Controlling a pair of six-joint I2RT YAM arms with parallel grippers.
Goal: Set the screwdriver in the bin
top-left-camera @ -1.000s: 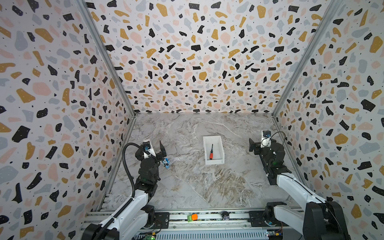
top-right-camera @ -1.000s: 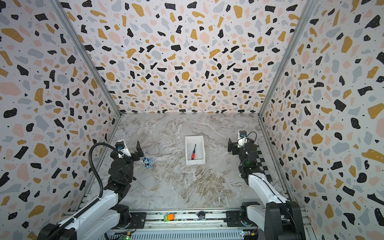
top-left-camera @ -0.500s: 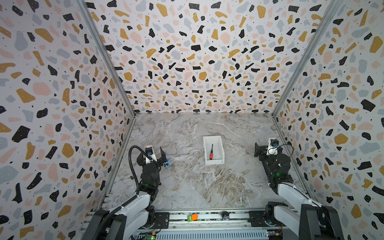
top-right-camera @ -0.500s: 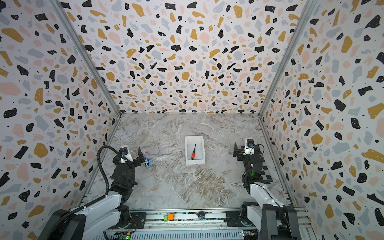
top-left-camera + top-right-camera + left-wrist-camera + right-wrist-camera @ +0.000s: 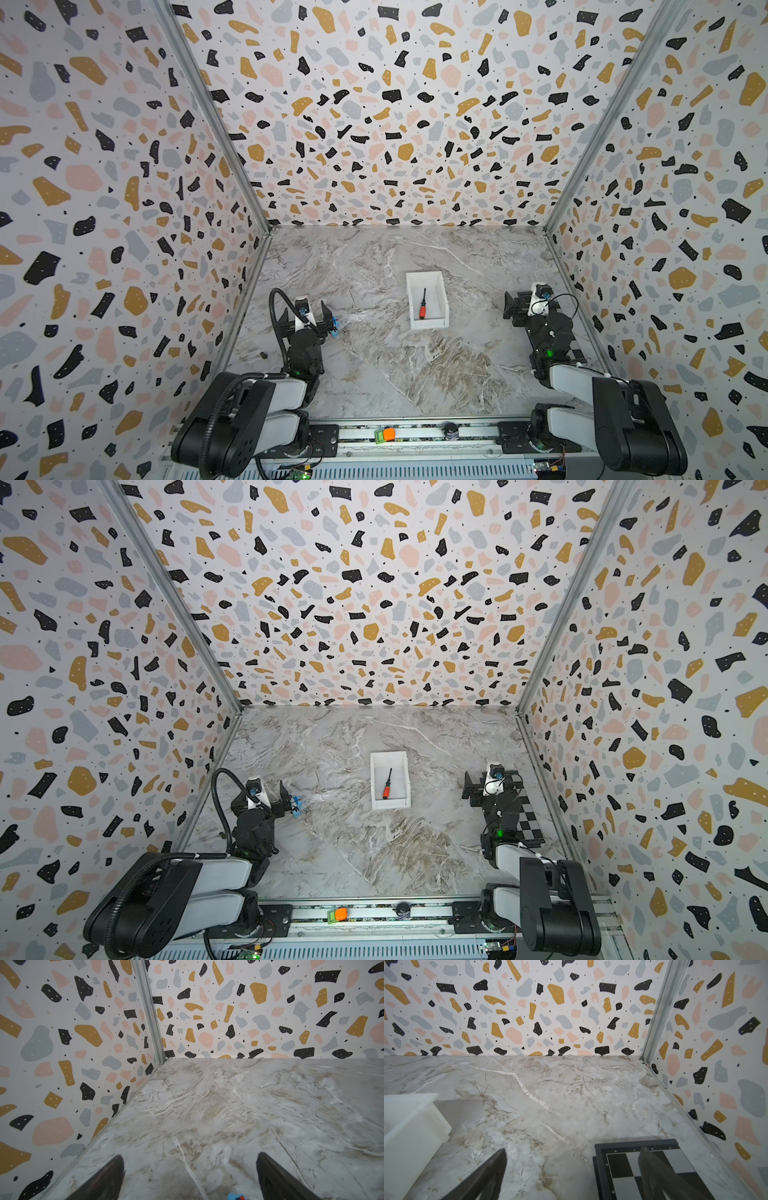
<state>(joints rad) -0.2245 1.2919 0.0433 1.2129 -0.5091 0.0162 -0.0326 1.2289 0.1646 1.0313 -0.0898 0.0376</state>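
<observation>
Screwdriver (image 5: 423, 304) and white bin (image 5: 437, 297) are together in the middle of the marble tabletop (image 5: 374, 374). In both top views we see the screwdriver (image 5: 388, 782) lying flat on the floor of the bin (image 5: 400, 777). Its orange-red handle is toward the near, lower short wall and its black shaft points to the far end, with every part inside the walls. Nothing grips or touches the tool, so we judge the task's one step done. The left claw (image 5: 305, 319) sits near the left wall, well apart from the bin. Its wrist view shows the claw (image 5: 189, 1162) spread wide with bare tabletop and the tip of something blue between the fingers. A small blue object (image 5: 335, 324), which we cannot identify, lies just beside it. The right claw (image 5: 530, 305) sits near the right wall, by the far end of a black-and-white checkerboard (image 5: 528, 812). Its wrist view likewise shows the claw (image 5: 573, 1152) spread wide and holding nothing, with a corner of the bin (image 5: 411, 1126) in sight. Both arms look folded low, close to their bases at the near edge. As far as we can tell, nothing is left to do; the bin stands upright and the tool looks settled.
</observation>
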